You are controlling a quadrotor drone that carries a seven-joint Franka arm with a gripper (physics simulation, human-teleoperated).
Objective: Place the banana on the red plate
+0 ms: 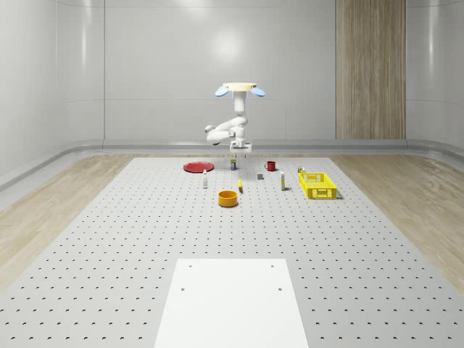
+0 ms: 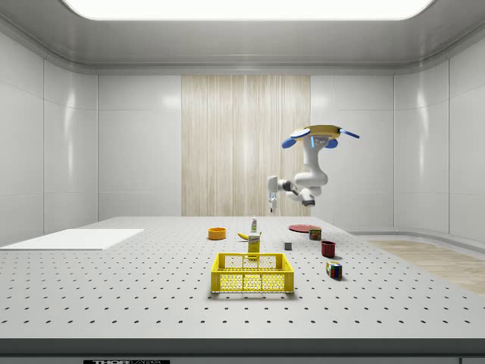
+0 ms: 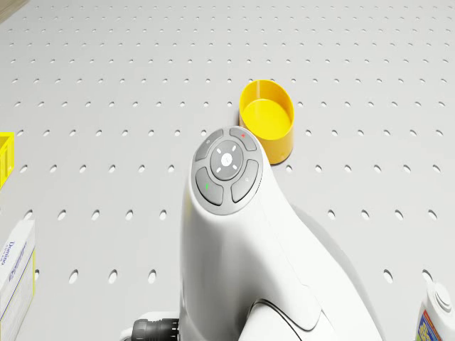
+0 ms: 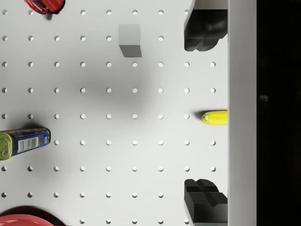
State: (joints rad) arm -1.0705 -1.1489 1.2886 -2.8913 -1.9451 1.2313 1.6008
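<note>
Drone [image 1: 240,88] hovers over perforated table [image 1: 145,239]; curved banana [image 4: 215,117] below.

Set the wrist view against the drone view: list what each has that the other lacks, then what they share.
Wrist view alone: the banana on the table beneath the open tool, a grey cube, a can, a red mug's edge and the red plate's rim.
Drone view alone: the arm's button-topped link, a yellow bowl, a crate corner, a carton and a bottle.
Shared: the perforated table, over which the drone hovers.
</note>
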